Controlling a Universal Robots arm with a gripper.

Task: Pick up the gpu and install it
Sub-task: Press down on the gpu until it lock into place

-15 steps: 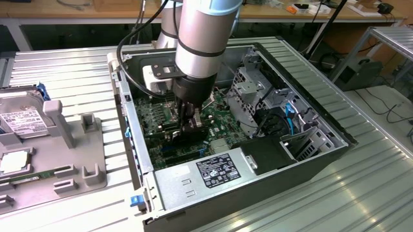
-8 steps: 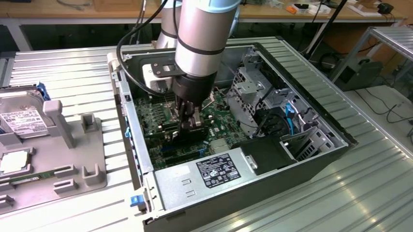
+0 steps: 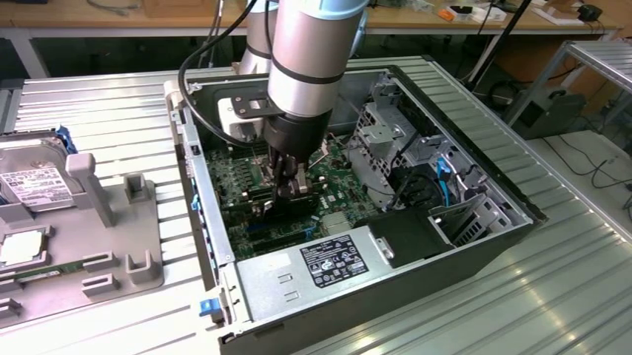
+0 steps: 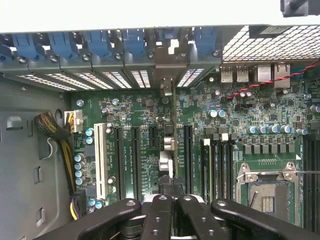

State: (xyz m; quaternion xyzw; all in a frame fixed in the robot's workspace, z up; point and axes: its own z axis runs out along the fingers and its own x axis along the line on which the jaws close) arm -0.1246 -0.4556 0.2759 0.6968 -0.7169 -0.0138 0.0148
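My gripper (image 3: 289, 189) reaches down inside the open computer case (image 3: 474, 148), over the green motherboard (image 3: 232, 181). It is shut on the gpu (image 3: 288, 208), which shows as a dark card standing on edge just under the fingers. In the wrist view the gpu (image 4: 166, 162) is seen edge-on, running from my gripper (image 4: 170, 200) toward the case's rear wall. Its metal end bracket (image 4: 167, 62) stands in line with the row of slot covers. The card's lower edge sits among the black expansion slots (image 4: 187, 160); whether it is seated I cannot tell.
A hard drive with a white label (image 3: 25, 177) rests in a grey fixture (image 3: 109, 222) at the exterior view's left. Power supply (image 3: 326, 266), drive cage (image 3: 385, 140) and blue cables (image 3: 442, 185) crowd the case. Blue slot latches (image 4: 100, 45), a white slot (image 4: 102, 160) and the CPU socket (image 4: 267, 192) surround the card.
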